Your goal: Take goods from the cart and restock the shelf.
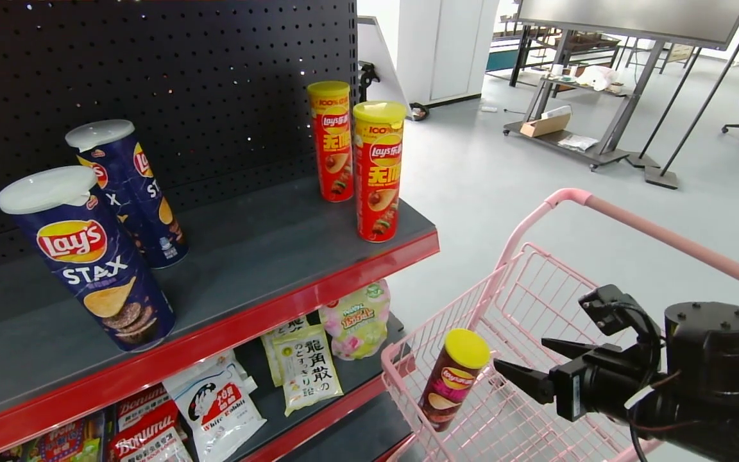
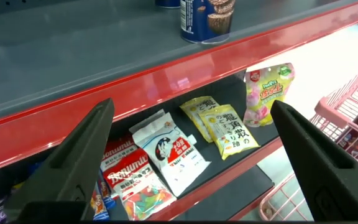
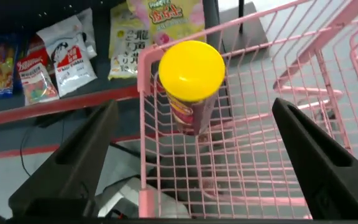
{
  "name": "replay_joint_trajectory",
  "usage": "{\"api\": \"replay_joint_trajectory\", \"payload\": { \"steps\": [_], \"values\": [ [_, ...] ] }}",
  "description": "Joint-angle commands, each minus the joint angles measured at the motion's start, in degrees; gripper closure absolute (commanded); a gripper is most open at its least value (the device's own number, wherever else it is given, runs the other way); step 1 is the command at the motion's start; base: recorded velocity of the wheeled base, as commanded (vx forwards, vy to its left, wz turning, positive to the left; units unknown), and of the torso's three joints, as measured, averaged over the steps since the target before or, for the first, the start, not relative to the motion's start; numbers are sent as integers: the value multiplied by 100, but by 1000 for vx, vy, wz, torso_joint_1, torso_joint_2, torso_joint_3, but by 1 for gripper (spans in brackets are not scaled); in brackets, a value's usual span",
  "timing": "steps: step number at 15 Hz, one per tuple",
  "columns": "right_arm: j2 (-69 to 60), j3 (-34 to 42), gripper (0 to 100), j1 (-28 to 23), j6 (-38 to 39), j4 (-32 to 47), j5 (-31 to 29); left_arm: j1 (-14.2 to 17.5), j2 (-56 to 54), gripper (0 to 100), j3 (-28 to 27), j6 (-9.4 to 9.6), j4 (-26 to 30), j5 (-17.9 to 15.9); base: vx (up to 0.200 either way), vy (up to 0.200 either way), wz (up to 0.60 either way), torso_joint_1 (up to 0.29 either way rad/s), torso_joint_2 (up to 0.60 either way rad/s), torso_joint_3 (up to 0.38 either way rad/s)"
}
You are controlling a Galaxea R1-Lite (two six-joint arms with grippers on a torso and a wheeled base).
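Note:
A dark red chip can with a yellow lid (image 1: 453, 378) (image 3: 191, 84) leans in the near corner of the pink cart (image 1: 536, 269) (image 3: 253, 155). My right gripper (image 1: 530, 366) (image 3: 194, 155) hovers open over the cart, just right of the can and not touching it. The shelf's top board (image 1: 260, 250) carries two blue chip cans (image 1: 87, 256) on the left and two red chip cans (image 1: 376, 170) on the right. My left gripper (image 2: 191, 155) is open and holds nothing, facing the red shelf edge (image 2: 166, 81) and the lower shelf.
Snack bags (image 1: 308, 366) (image 2: 173, 152) lie on the lower shelf beside the cart. A black pegboard (image 1: 151, 77) backs the shelf. Between the blue and red cans the top board is bare. Stands and a rack (image 1: 568, 128) are far off on the grey floor.

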Motion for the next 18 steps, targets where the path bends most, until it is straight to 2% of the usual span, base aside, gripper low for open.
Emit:
{"api": "replay_joint_trajectory", "payload": {
  "steps": [1,4,13,16,18],
  "values": [
    [1332,669,0,483,63,-1321,-284,-2,2,0,1,-1,2,1,0,0,0,0,0,0],
    [1797,713,0,843,397,-1734,-425,-2,2,0,1,8,2,1,0,0,0,0,0,0],
    [2369,529,0,729,379,-1963,-477,-2,2,0,1,8,2,1,0,0,0,0,0,0],
    [3072,423,0,729,353,-3088,-477,-2,2,0,1,8,2,1,0,0,0,0,0,0],
    [3212,423,0,729,317,-3088,-451,-2,2,0,1,8,2,1,0,0,0,0,0,0]
  ]
}}
